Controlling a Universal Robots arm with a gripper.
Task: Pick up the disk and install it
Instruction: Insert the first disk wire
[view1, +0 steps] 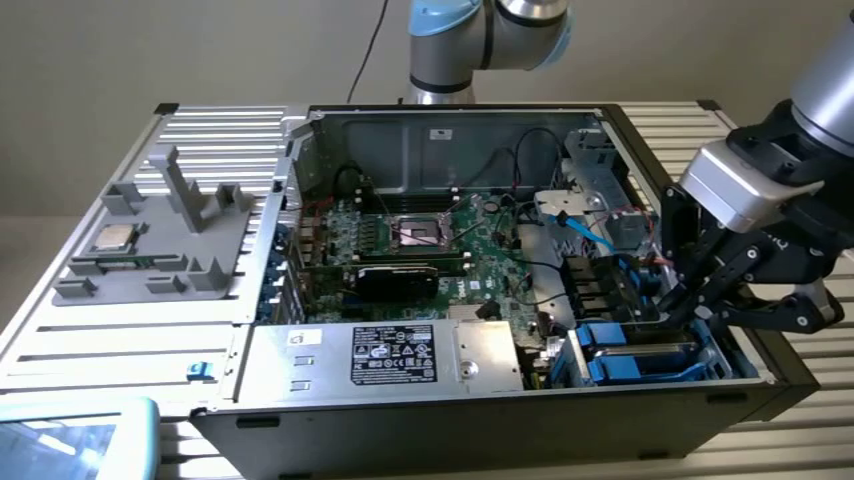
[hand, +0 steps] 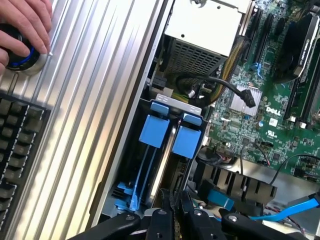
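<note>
Slatted table (view1: 94, 340): disk (view1: 638, 345) inside case (view1: 441, 150)

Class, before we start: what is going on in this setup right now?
A robot arm's gripper has its jaws drawn together low over the drive bay of an open computer case, just above the disk in its blue carrier. The disk looks already slotted there, not lifted. A person's hand rests on a round controller beside a keyboard.
</note>
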